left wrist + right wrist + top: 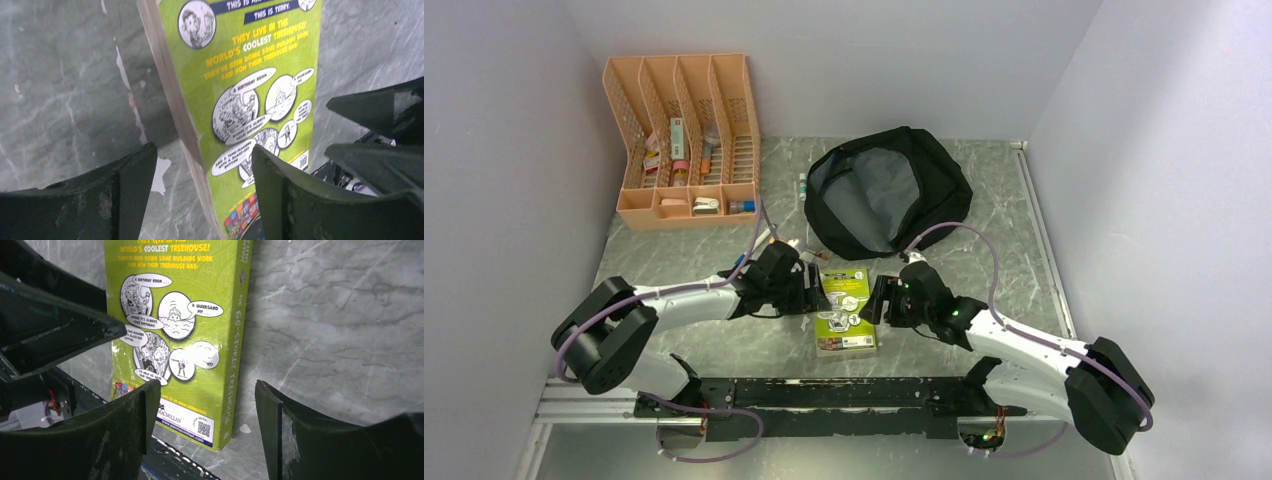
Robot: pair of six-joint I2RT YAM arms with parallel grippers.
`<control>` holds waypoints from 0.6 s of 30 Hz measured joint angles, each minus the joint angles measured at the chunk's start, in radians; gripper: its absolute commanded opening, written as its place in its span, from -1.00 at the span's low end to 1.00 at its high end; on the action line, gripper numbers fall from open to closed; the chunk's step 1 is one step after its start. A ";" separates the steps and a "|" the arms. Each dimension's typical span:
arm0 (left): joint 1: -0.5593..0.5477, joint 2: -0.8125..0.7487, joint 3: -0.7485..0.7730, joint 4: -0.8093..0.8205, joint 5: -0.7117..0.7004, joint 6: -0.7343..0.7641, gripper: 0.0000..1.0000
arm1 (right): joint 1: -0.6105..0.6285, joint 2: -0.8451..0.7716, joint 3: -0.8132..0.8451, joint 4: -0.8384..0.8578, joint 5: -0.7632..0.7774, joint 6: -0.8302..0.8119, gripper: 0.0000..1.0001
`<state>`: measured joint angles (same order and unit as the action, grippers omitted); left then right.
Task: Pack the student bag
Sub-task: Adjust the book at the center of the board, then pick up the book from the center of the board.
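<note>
The student bag (889,195) is a black backpack lying open at the back of the table, grey lining showing. A lime-green paperback (844,305) lies flat in front of it, between my two grippers. My left gripper (809,292) is open at the book's left side; in the left wrist view the page edge (172,100) runs between the fingers (132,192). My right gripper (881,300) is open at the book's right side; in the right wrist view the spine (235,340) sits between the fingers (280,432). Neither gripper holds anything.
An orange mesh desk organiser (686,140) with small stationery stands at the back left. Pens (802,188) lie on the table left of the bag. Grey walls close in left and right.
</note>
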<state>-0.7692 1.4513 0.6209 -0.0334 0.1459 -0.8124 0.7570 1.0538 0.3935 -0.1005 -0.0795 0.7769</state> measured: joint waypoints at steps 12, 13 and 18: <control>0.002 -0.048 -0.119 0.112 0.078 -0.003 -0.06 | 0.000 0.020 -0.004 0.003 0.031 0.024 0.46; 0.003 -0.041 -0.122 0.124 0.087 -0.005 -0.13 | 0.000 0.024 -0.004 0.006 0.031 0.027 0.46; 0.003 -0.018 -0.149 0.198 0.126 -0.024 -0.56 | 0.000 0.026 -0.004 0.018 0.031 0.031 0.46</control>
<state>-0.7666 1.4338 0.4717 0.1650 0.2718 -0.8368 0.7567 1.0801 0.3893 -0.0822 -0.0483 0.8078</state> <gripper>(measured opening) 0.357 0.728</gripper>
